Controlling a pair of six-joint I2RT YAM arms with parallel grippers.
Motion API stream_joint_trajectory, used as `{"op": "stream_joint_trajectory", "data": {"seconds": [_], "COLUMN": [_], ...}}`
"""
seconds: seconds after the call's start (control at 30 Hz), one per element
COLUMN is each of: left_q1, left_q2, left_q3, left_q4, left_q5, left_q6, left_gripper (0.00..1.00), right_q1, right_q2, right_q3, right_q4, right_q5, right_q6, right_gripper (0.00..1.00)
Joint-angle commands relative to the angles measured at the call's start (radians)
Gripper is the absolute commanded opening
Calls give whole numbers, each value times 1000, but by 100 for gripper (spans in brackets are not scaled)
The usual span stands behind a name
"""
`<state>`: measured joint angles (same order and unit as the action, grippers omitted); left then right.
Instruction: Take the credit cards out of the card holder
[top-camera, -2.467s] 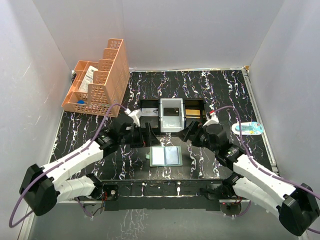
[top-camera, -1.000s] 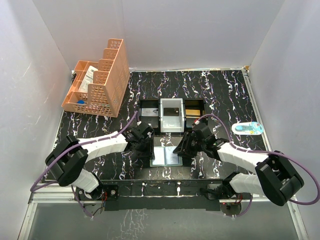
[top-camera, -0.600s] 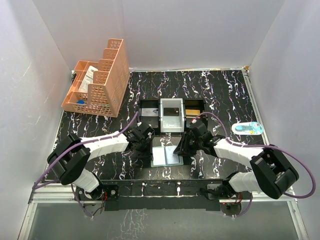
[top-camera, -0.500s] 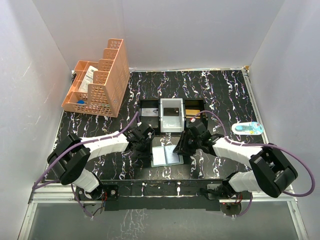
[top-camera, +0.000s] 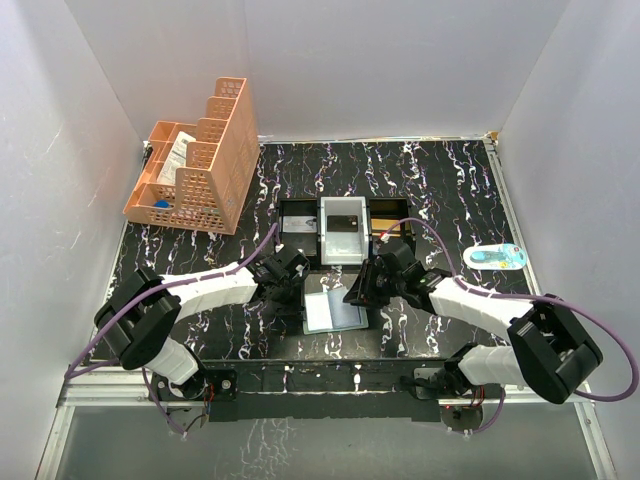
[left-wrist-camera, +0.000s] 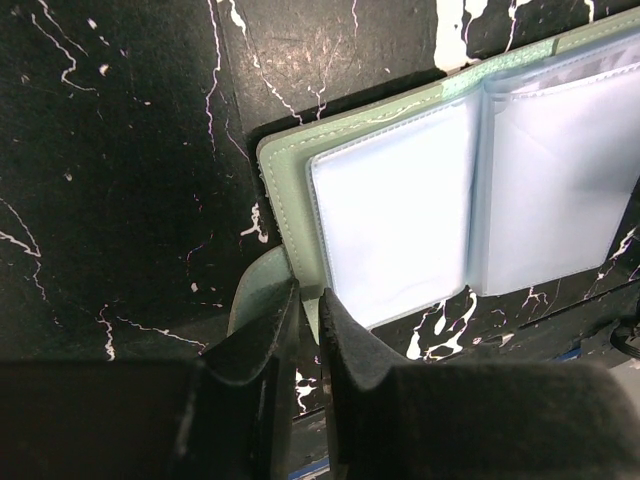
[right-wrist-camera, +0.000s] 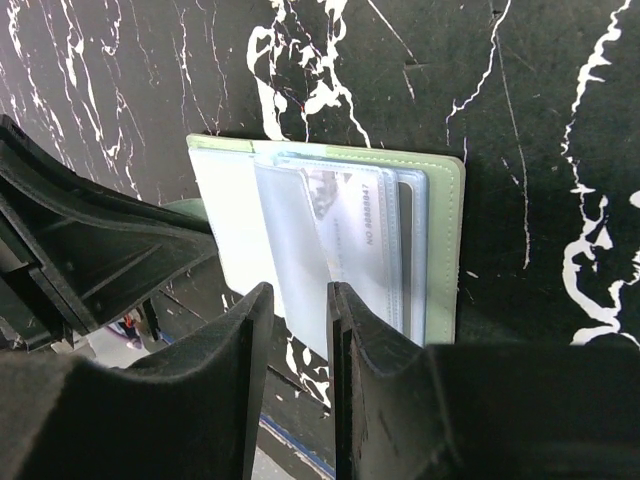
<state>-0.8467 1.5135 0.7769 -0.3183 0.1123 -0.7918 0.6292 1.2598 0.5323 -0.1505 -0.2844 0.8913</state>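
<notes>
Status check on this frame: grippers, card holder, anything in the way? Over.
Left gripper pinched on edge tab of grey-green bifold card holder. Right gripper nearly shut, straddling a clear plastic sleeve. Holder lies open, printed card not yet out. Nothing blocking.

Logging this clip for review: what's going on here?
Two robot arms are working on the open card holder lying on the table. The left gripper is closed on the green tab at its edge, apparently pinning it. The right gripper has its jaws narrowly apart around a clear sleeve; whether it grips is unclear. A card shows inside a sleeve.
</notes>
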Motion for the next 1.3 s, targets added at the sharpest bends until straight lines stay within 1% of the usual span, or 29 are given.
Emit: {"op": "stream_joint_trajectory", "data": {"seconds": [0.0,0.13,0.2,0.3,0.43,0.5,0.6,0.63,0.67,0.7,0.8,0.93,0.97,1.03,1.13,1.2,1.27], "left_q1": [-4,-4,-4,-4,-5,-4,-4,-4,-4,-4,-5,-4,-5,-5,-4,-4,-4], "left_q2": [-18,-15,-12,-18,-47,-66,-118,-137,-165,-191,-247,-294,-306,-321,-291,-257,-220], "left_q3": [9,15,13,13,8,7,-3,-10,-16,-22,-32,-24,-26,-37,-28,-17,-2], "left_q4": [-21,-20,-12,-4,-19,-30,-50,-63,-84,-101,-115,-78,-56,6,66,111,149], "left_q5": [9,9,12,16,-11,-28,-65,-86,-114,-136,-171,-183,-177,-144,-78,-15,44], "left_q6": [18,20,10,-1,-13,-17,-30,-47,-72,-98,-136,-139,-135,-120,-95,-86,-76], "left_gripper": [13,12,13,12,13,18,22,26,34,38,44,64,66,68,69,71,71], "right_q1": [7,7,8,17,25,37,71,75,79,83,84,70,64,59,50,46,38], "right_q2": [-8,26,36,47,111,155,229,254,272,276,212,109,93,61,18,-2,-15], "right_q3": [29,30,18,2,23,37,76,90,107,117,137,165,171,178,170,155,140], "right_q4": [31,119,220,349,395,401,388,378,359,343,264,95,46,-42,-130,-145,-151], "right_q5": [-15,-132,-210,-266,-330,-359,-386,-399,-400,-395,-316,-184,-144,-39,112,186,221], "right_q6": [-23,3,56,114,108,95,38,25,15,5,-30,-107,-118,-119,-89,-65,-50], "right_gripper": [27,27,28,28,30,31,34,34,34,35,40,43,43,41,42,44,45]}}
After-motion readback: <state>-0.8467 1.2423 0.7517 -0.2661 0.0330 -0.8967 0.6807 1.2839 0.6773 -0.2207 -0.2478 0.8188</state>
